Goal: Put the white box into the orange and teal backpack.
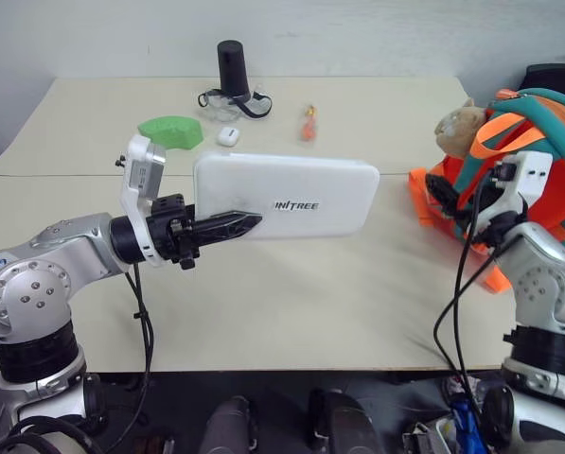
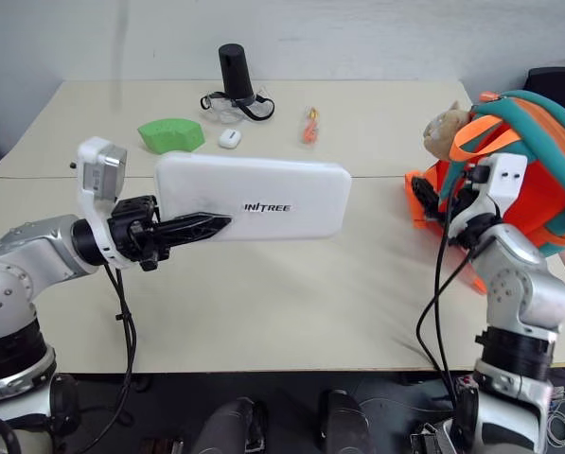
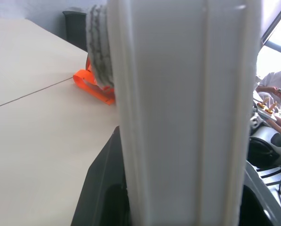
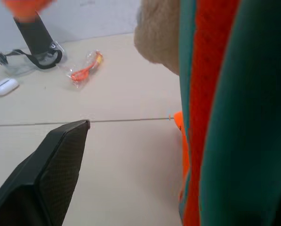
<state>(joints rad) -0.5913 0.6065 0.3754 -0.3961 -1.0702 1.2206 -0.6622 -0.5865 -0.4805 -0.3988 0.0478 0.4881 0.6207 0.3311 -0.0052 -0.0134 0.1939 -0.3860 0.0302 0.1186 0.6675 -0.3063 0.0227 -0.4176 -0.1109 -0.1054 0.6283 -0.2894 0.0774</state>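
I hold the white box in my left gripper. The two black fingers are pinched on its left end, one on the front face and one behind, and the box stands on its long edge, lifted above the table. So I judge the pick-up is done, and the carry and the insertion are left.

The orange and teal backpack stands at about 3 o'clock from the box, well apart from it, near the right edge of the table. My right gripper is close against the backpack. In the right wrist view one black finger is visible, and the other side is covered by the fabric, so I cannot tell if the fingers are spread or pressed. I also cannot see any opening of the backpack, so I believe it must be found or held open first.

The box is hard, smooth plastic, flat with rounded corners and dark lettering on the face. The backpack is soft woven fabric with teal straps and orange webbing loops, and a tan plush animal sits at its 10 o'clock side. The table is matte, pale beige.
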